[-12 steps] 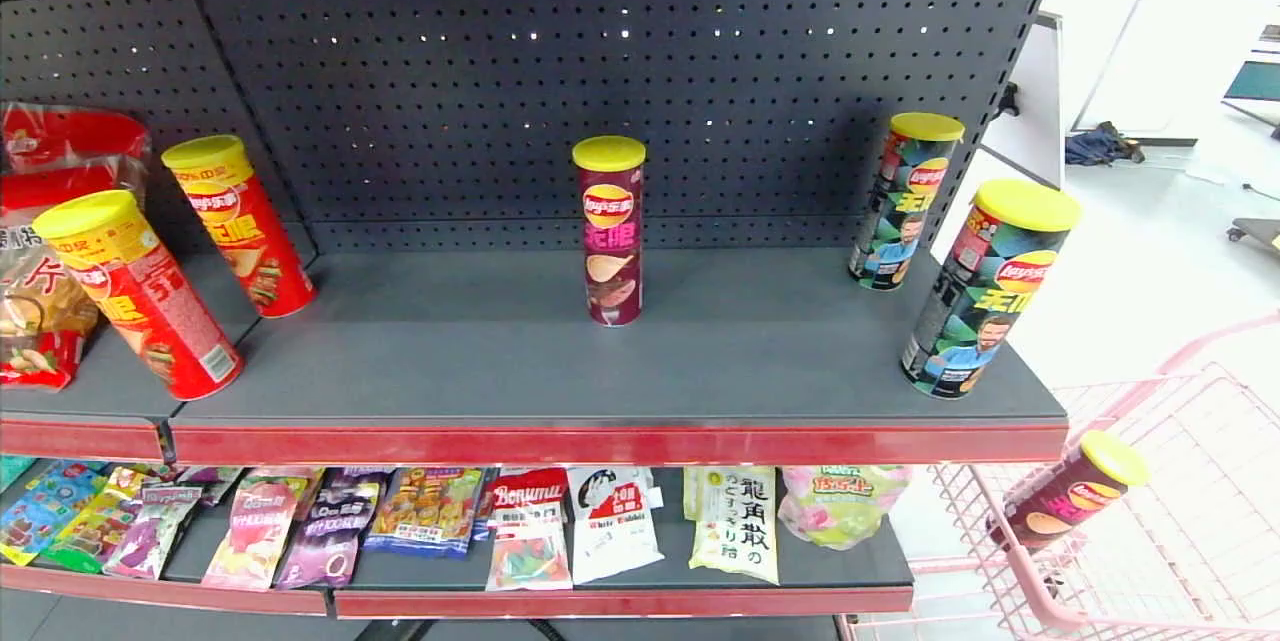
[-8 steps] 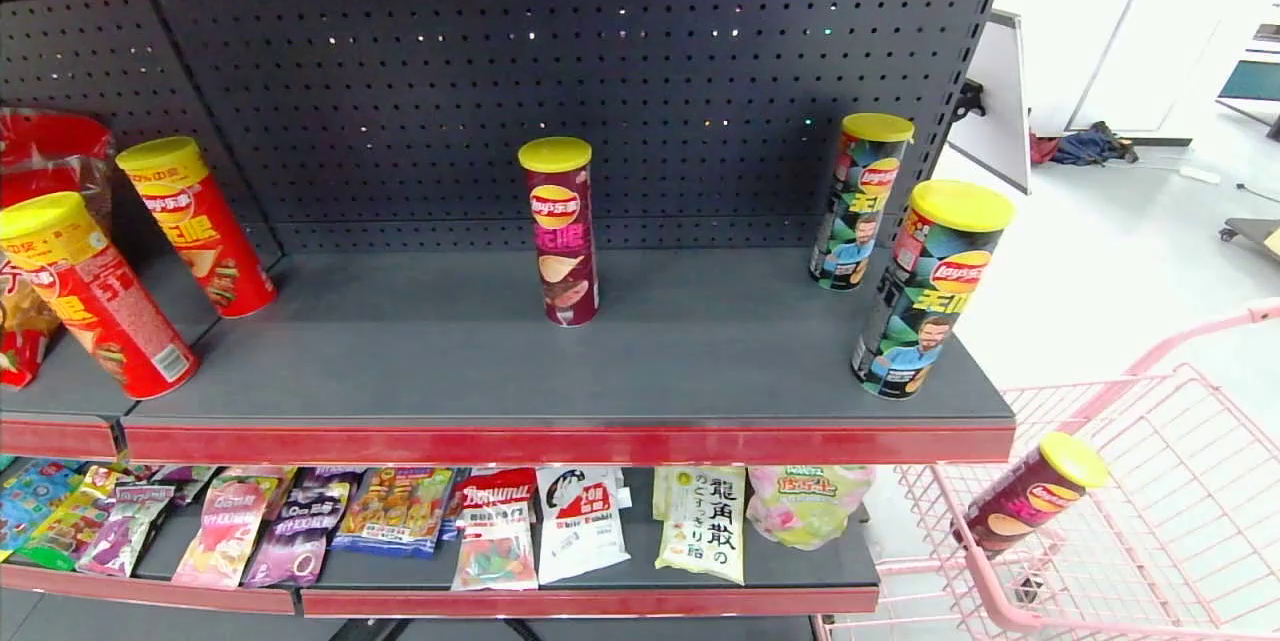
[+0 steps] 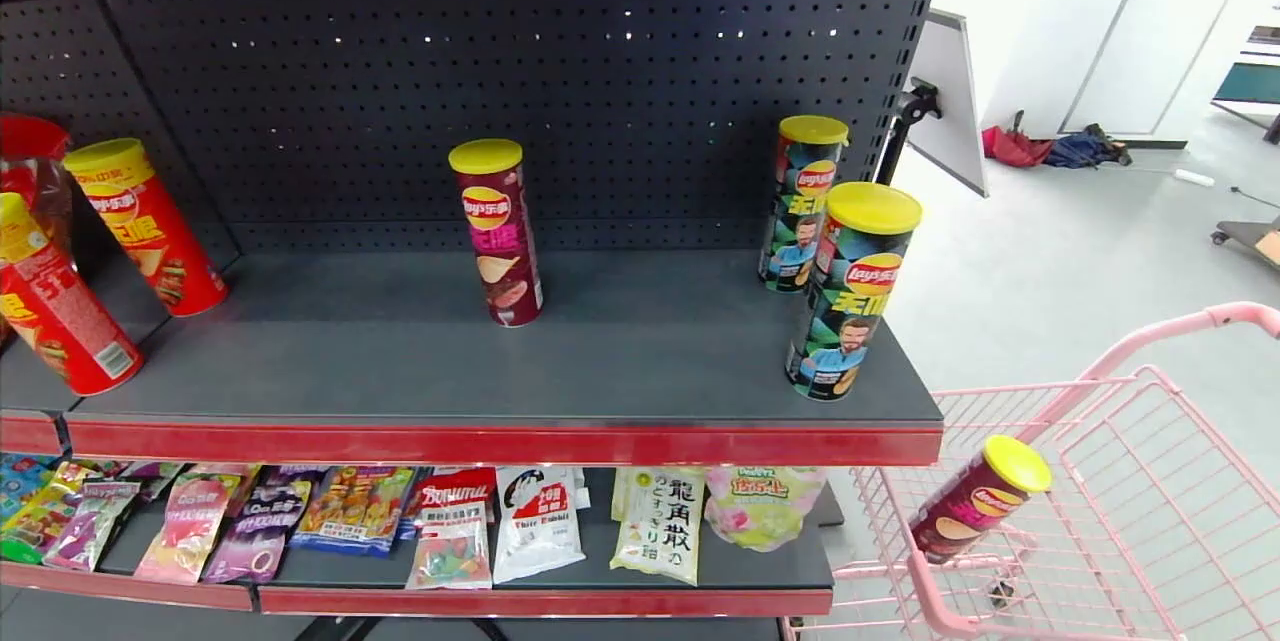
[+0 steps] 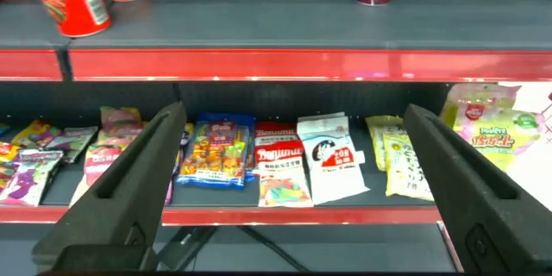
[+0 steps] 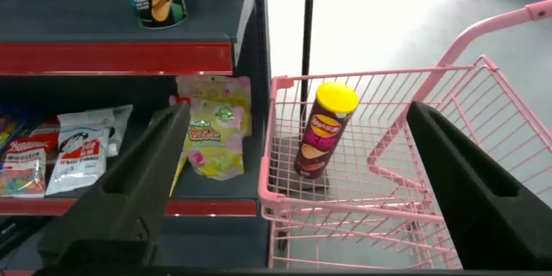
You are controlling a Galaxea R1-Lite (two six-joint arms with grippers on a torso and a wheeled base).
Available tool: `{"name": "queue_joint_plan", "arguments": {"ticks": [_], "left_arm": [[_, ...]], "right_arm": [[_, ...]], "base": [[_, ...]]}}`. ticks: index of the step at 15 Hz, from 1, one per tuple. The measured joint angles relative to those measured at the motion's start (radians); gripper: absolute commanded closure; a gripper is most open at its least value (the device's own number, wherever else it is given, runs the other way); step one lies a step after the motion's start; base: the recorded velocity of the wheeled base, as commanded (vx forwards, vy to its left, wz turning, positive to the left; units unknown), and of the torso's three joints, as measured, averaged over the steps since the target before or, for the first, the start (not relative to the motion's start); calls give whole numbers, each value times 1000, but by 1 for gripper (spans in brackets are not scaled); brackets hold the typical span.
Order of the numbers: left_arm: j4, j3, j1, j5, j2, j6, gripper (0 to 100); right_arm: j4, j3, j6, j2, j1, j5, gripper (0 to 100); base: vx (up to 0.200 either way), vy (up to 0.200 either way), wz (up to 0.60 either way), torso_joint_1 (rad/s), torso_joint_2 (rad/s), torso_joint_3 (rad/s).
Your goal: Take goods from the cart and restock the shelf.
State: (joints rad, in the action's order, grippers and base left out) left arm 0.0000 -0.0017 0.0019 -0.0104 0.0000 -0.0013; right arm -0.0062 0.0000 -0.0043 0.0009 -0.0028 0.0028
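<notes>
Head view, cart can (image 3: 975, 501): you see a maroon tube with a yellow lid and a yellow-and-red emblem on its side. It leans tilted, lid uppermost, inside the pink cart (image 3: 1040, 387), in the corner nearest the shelf (image 3: 640, 361).
Head view, shelf: dark grey deck with a red front strip and a perforated back panel.
Head view, shelf can (image 3: 497, 233): same maroon body and yellow lid as the cart can. It stands upright at mid-deck, toward the back.
Head view, dark cans (image 3: 852, 293): two cans with yellow lids and green-and-blue print, upright at the deck's right end, one behind the other.
Head view, red cans (image 3: 145, 226): two cans with yellow lids at the left end.
Head view, snack bags (image 3: 540, 536): a row standing upright on the lower shelf (image 3: 540, 603).
Left wrist view, left gripper (image 4: 293, 116): the fingers are spread wide with nothing between them. You see it facing the snack bags (image 4: 323, 168), well apart from them.
Right wrist view, right gripper (image 5: 297, 112): the fingers are spread wide and hold nothing. It is apart from the cart can.
Right wrist view, cart can (image 5: 323, 129): its base is on the cart floor and its yellow lid is up. It stands near upright, close to the wire wall of the pink cart (image 5: 379, 75) on the shelf side.
Right wrist view, green bag (image 5: 211, 125): stands on the lower shelf, just beside the cart.
</notes>
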Motion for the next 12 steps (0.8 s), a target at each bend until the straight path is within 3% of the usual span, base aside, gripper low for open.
{"name": "queue_joint_plan", "arguments": {"ticks": [3, 12], "left_arm": [[0, 0, 2, 0, 0, 0, 0], [0, 0, 0, 0, 0, -1, 0]], "right_arm": [[0, 0, 0, 0, 1, 0, 0], [0, 0, 3, 0, 1, 0, 0]], "base": [[0, 0, 0, 0, 0, 0], [0, 0, -600, 1, 3, 3]]}}
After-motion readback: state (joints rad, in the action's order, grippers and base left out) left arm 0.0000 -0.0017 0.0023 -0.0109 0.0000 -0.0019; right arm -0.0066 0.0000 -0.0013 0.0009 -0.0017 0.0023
